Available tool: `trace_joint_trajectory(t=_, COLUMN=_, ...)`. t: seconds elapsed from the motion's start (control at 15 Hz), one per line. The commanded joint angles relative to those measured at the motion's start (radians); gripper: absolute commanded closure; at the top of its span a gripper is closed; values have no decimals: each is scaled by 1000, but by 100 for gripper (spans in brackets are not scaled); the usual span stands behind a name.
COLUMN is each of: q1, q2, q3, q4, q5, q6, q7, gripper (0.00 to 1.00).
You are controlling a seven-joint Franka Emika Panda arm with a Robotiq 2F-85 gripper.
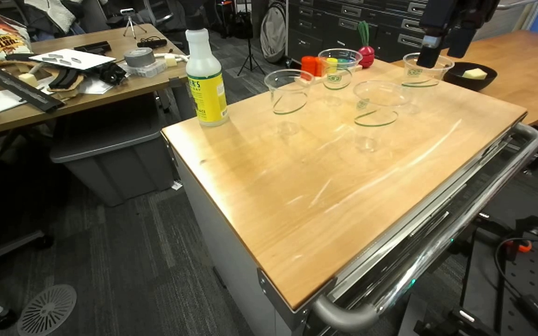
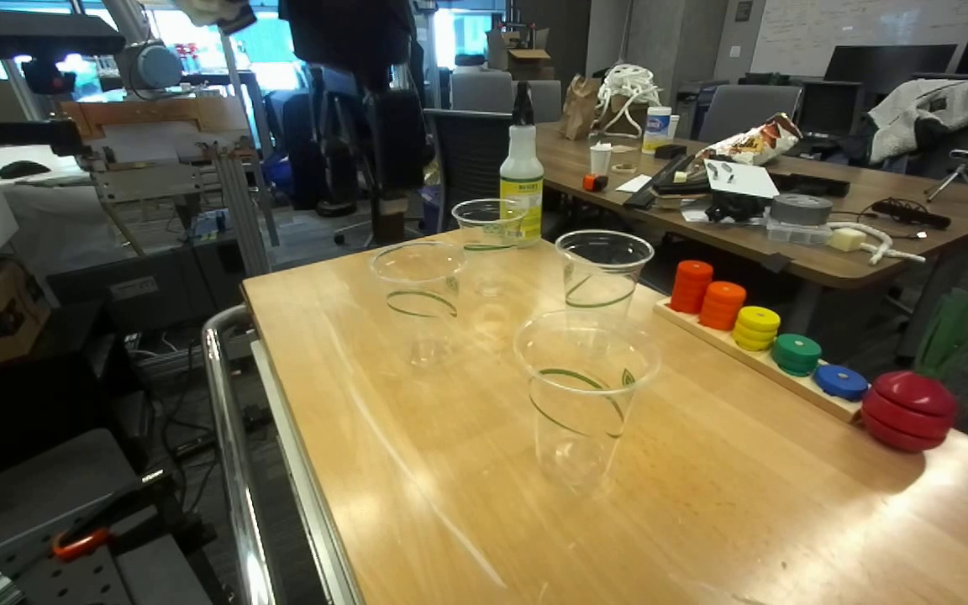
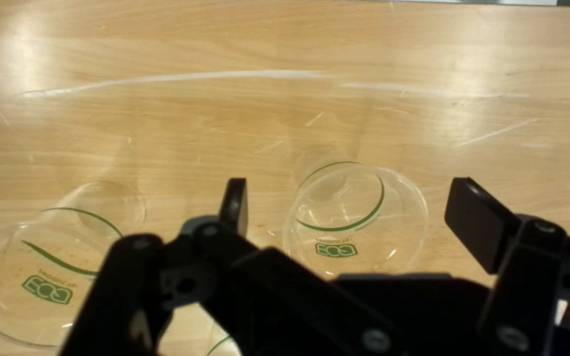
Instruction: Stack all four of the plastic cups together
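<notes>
Four clear plastic cups stand upright and apart on the wooden tabletop. One point(image 1: 289, 93) point(image 2: 491, 227) is near the bottle, one point(image 1: 376, 105) point(image 2: 423, 290) is nearer the handle side, one point(image 1: 337, 74) point(image 2: 604, 281) is beside the toy rings, and one point(image 1: 423, 72) point(image 2: 581, 412) is toward the bowl. My gripper point(image 1: 444, 51) point(image 2: 362, 206) is open and empty, above cup height. In the wrist view the handle-side cup point(image 3: 356, 222) shows between the open fingers point(image 3: 352, 212). A larger-looking cup point(image 3: 37, 282) is at left; a sliver of another point(image 3: 223, 347) shows at the bottom.
A yellow-green bottle point(image 1: 209, 95) point(image 2: 522, 189) stands at a table corner. A peg board with coloured rings point(image 2: 757, 328) and a red radish toy point(image 2: 908, 412) line one edge. A black bowl point(image 1: 470, 81) is behind. A metal handle point(image 1: 456, 228) runs along the opposite edge.
</notes>
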Motion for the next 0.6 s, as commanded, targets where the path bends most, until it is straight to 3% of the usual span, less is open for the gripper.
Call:
trace_joint_trajectory(t=0.0, q1=-3, q2=124, q3=-17, q4=81, q5=44, q6=25, q7=-31, gripper=0)
trace_joint_trajectory(t=0.4, q1=-22, q2=282, q3=-10, q4=197, q5=14, q6=9, q7=19, gripper=0)
trace_joint_trajectory(t=0.53, q1=-24, q2=307, q3=-11, q4=217, q5=12, q6=-1, q7=17, gripper=6)
